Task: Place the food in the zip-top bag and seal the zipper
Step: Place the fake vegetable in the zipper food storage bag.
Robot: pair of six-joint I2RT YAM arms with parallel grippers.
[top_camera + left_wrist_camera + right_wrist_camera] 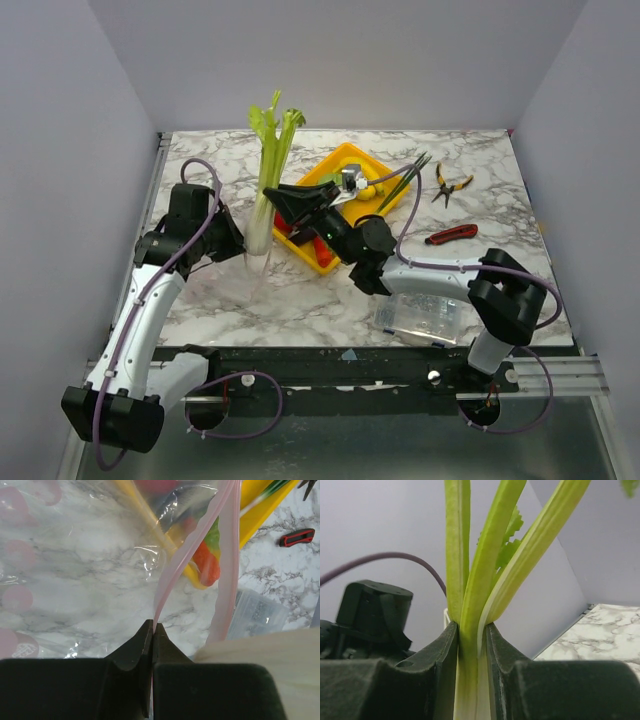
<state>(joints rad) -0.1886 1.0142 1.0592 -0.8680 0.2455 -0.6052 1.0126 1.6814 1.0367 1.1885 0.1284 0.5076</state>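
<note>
A tall white-green bunch of celery stands upright, and my right gripper is shut on its stalk, both jaws pressed against it. Its pale lower end sits at the open mouth of the clear zip-top bag. My left gripper is shut on the pink zipper at the mouth's near edge; from above it sits left of the bag. More food, a red pepper and yellow bananas, lies in the yellow tray.
Yellow-handled pliers and a red utility knife lie right of the tray. A rigid clear box sits at the near edge under the right arm. Grey walls enclose the marble table on three sides.
</note>
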